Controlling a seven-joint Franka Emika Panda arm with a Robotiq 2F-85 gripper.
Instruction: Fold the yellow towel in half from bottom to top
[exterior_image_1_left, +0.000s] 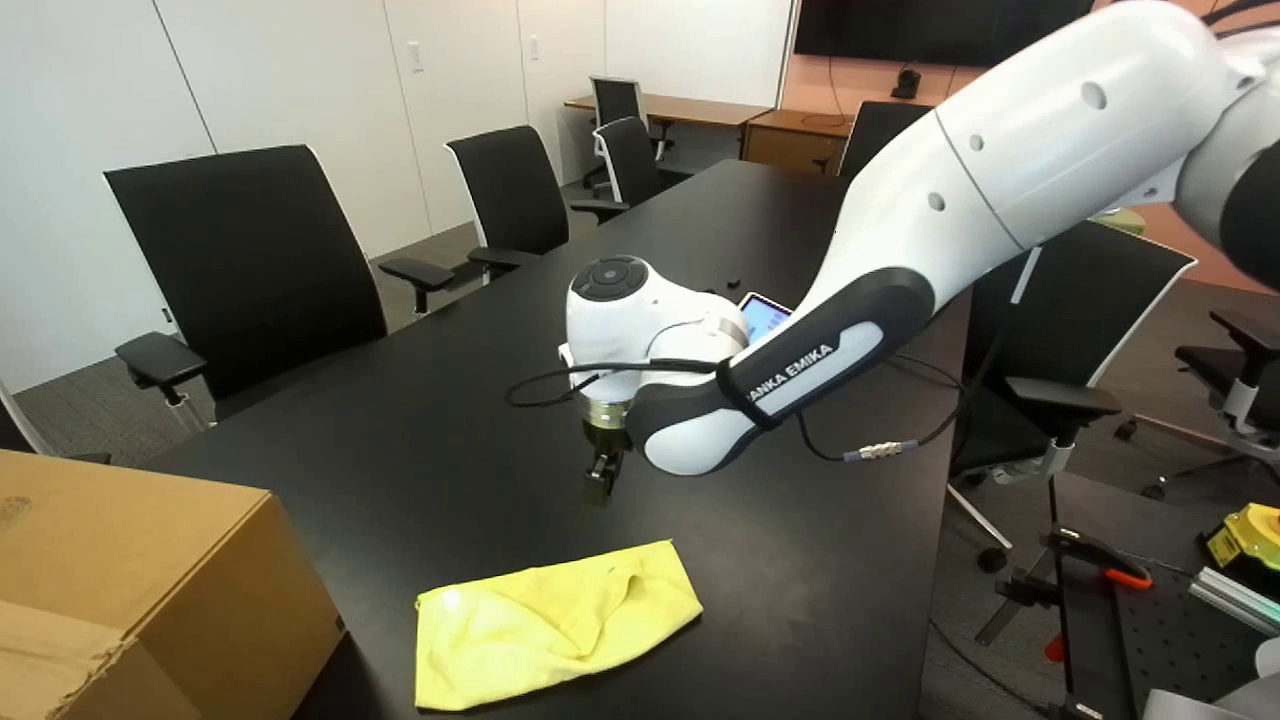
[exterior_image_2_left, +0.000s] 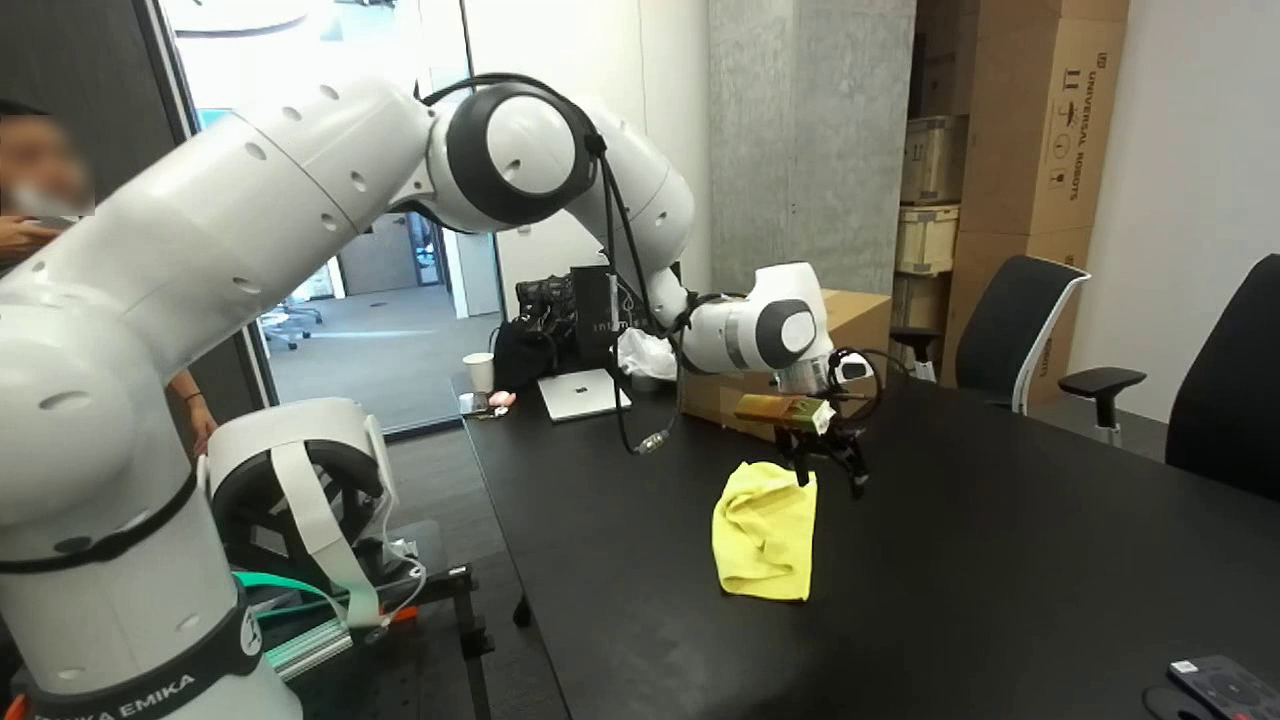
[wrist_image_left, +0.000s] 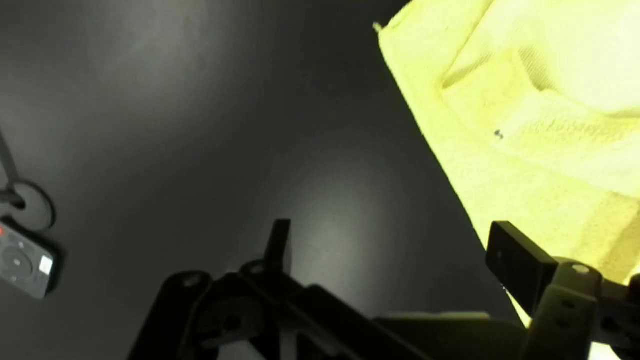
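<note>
The yellow towel (exterior_image_1_left: 550, 635) lies on the black table as a wrinkled strip with a raised fold near its middle. It also shows in an exterior view (exterior_image_2_left: 765, 545) and fills the upper right of the wrist view (wrist_image_left: 530, 160). My gripper (wrist_image_left: 390, 224) is open and empty. Its fingers are wide apart with table between them. The right finger overlaps the towel's edge in the wrist view; the left finger is over bare table. In both exterior views, the gripper (exterior_image_1_left: 600, 488) is down at the table beside the towel's long edge, apart from it (exterior_image_2_left: 830, 484).
A cardboard box (exterior_image_1_left: 200, 590) stands beside the towel and shows behind the gripper in an exterior view (exterior_image_2_left: 850, 320). A tablet (exterior_image_1_left: 765, 316) lies farther along the table. A remote (wrist_image_left: 22, 262) lies at the wrist view's left. A silver laptop (exterior_image_2_left: 583, 395) lies near the table's end.
</note>
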